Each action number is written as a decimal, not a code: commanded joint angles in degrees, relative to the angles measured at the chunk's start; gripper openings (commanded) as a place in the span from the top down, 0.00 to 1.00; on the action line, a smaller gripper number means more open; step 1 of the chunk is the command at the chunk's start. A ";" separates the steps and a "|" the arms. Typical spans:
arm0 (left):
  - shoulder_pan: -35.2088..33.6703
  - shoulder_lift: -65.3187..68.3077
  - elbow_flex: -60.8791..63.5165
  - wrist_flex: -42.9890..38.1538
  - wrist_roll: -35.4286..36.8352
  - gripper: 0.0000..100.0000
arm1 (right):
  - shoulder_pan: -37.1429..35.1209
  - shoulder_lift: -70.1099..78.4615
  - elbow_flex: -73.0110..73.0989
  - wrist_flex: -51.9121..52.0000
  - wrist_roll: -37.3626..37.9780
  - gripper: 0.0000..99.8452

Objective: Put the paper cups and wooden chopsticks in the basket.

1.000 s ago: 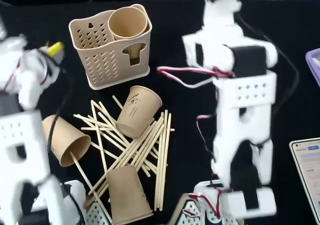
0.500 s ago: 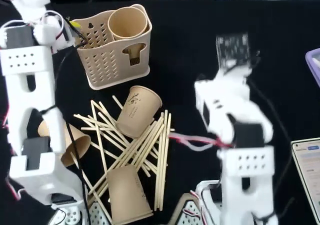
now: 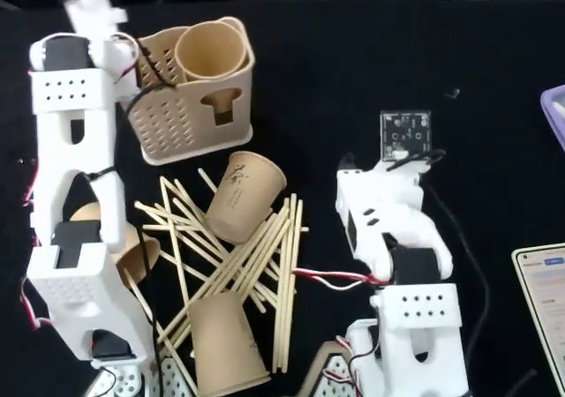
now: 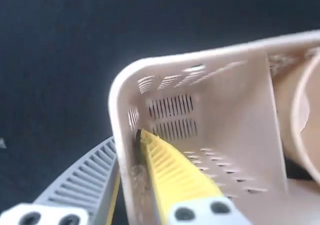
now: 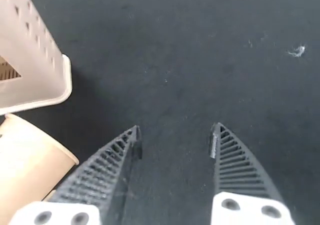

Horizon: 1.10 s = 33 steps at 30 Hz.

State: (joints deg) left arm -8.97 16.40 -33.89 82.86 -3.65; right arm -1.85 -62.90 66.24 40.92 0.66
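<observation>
The left gripper point(image 4: 128, 138) has swung in and clamped the basket point(image 3: 190, 123) wall, dragging it aside. 3 paper cups point(image 3: 243, 194) and the chopsticks point(image 3: 284, 273) wait outside, and the right gripper point(image 5: 175, 130) has pulled back with its fingers spread.

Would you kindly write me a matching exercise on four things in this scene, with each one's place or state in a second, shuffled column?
1. left gripper
2. right gripper
3. chopsticks
4. upright cup

A. standing in the basket
B. open above bare table
C. heaped beneath a tipped cup
D. fingers pinching the basket's wall

Pairs: 1-D, 2-B, 3-C, 4-A.
</observation>
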 commanded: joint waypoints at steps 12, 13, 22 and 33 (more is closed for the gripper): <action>6.81 -0.53 -2.77 5.80 -9.58 0.97 | 0.88 -1.54 0.66 -1.93 -0.44 0.77; 6.90 -0.97 -2.86 6.68 -9.58 0.97 | 0.79 -1.54 0.57 -1.93 -0.44 0.77; 8.13 -1.05 -5.05 10.20 -10.99 0.97 | 0.79 -1.63 0.57 -1.67 -0.44 0.77; 7.96 -0.35 -11.30 15.30 -10.99 0.97 | 0.79 -1.63 0.66 -1.49 -0.44 0.77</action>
State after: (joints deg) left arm -2.29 16.40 -42.77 98.07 -14.02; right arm -1.85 -62.90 67.38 40.31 0.57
